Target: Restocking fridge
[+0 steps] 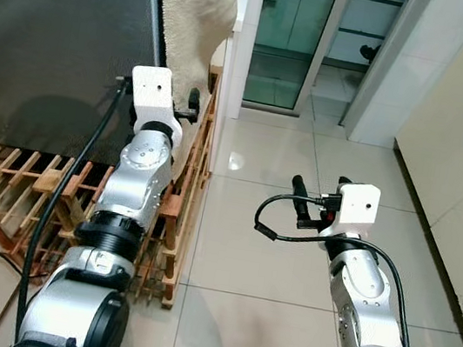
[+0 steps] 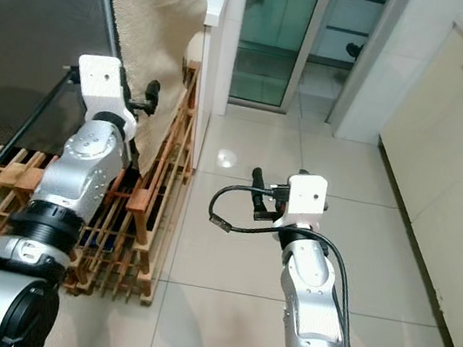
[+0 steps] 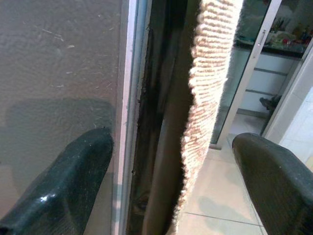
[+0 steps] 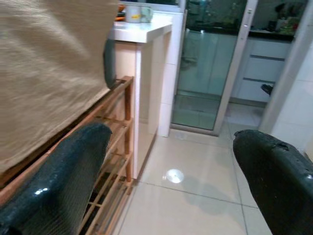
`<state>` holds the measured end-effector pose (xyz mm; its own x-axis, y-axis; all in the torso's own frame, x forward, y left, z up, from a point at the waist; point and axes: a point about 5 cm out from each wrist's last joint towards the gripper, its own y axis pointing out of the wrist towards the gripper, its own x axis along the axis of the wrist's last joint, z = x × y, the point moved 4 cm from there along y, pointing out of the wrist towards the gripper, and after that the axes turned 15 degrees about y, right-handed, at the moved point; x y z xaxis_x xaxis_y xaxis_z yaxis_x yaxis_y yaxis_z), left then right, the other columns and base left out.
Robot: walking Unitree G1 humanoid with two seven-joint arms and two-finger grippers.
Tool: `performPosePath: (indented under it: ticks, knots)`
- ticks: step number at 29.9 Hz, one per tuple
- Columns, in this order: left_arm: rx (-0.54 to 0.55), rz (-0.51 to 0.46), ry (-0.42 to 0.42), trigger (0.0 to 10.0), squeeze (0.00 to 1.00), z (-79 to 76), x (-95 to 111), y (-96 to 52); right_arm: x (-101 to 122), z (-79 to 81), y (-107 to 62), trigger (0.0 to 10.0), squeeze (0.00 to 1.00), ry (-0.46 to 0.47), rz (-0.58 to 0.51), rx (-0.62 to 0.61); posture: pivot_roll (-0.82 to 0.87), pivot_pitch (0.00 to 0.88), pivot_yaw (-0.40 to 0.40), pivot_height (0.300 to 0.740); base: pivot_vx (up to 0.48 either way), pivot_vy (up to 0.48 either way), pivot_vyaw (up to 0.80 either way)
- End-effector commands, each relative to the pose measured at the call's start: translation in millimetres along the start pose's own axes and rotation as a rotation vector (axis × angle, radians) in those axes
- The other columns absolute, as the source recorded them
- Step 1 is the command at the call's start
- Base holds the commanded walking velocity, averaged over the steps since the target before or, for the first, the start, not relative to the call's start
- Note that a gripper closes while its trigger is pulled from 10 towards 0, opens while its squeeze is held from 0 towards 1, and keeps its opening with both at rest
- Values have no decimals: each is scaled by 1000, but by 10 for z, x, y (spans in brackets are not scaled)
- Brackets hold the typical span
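- Left hand [image 3: 171,191] is held raised and released, its fingers [image 3: 58,186] spread wide, at the edge of the dark fridge door [image 1: 53,22].
- A woven beige cloth [image 3: 208,98] is seen hanging between those fingers, just beyond them, in the left wrist view.
- Right hand [image 4: 171,191] is extended high over the tiled floor [image 1: 262,258], also released, with a wooden rack [image 4: 115,147] ahead to its left.
- A glass sliding door [image 4: 205,83] is shown straight ahead in the right wrist view.

Head cameras look down over both arms; wrist cameras face the glass door [image 4: 210,73].
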<state>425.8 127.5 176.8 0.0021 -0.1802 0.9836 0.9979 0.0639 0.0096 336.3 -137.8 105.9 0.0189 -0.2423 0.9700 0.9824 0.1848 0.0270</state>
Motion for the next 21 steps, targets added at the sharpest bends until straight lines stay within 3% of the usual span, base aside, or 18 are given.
performPosePath:
  ticks: [1,5,8,10,11,12,13,16,17,18,20,21]
  knots:
    - [-40,-29,-7,10000,0,-108,99,30,49,-18,12,10000,0,-7,-22,-5,-103,0,-4,740,0,0,0]
    - [-64,-44,-9,10000,0,-189,170,75,55,-25,15,10000,0,-7,-25,-8,-108,0,1,740,0,0,0]
    - [-89,-29,-45,10000,0,-335,192,114,39,-17,12,10000,0,-7,-21,-7,-117,0,3,740,0,0,0]
    - [-170,-40,-99,10000,0,-588,284,99,42,-3,15,10000,0,-7,-21,-4,-120,0,5,740,0,0,0]
    - [-170,-40,-99,10000,0,-588,284,99,42,-3,15,10000,0,-7,-21,-4,-120,0,5,740,0,0,0]
    - [-207,-54,-127,10000,0,-681,335,85,45,-6,17,10000,0,-6,-22,-4,-121,0,4,740,0,0,0]
    - [-335,-107,-175,10000,0,-954,494,20,48,-15,17,10000,0,-7,-22,-6,-122,0,4,740,0,0,0]
    - [-396,-128,-190,10000,0,-1077,557,-20,47,-19,15,10000,0,-7,-22,-7,-123,0,3,740,0,0,0]
    - [-476,-156,-201,10000,0,-1238,631,-84,40,-23,8,10000,0,-8,-19,-7,-125,0,4,740,0,0,0]
    - [-643,-214,-265,10000,0,-1564,808,-256,15,-26,-19,10000,0,-9,-12,-8,-129,0,5,740,0,0,0]
    - [-750,-270,-284,10000,0,-1786,946,-399,-8,-27,-44,10000,0,-7,-6,-12,-137,0,10,740,0,0,0]
    - [-750,-270,-284,10000,0,-1786,946,-399,-8,-27,-44,10000,0,-7,-6,-12,-137,0,10,740,0,0,0]
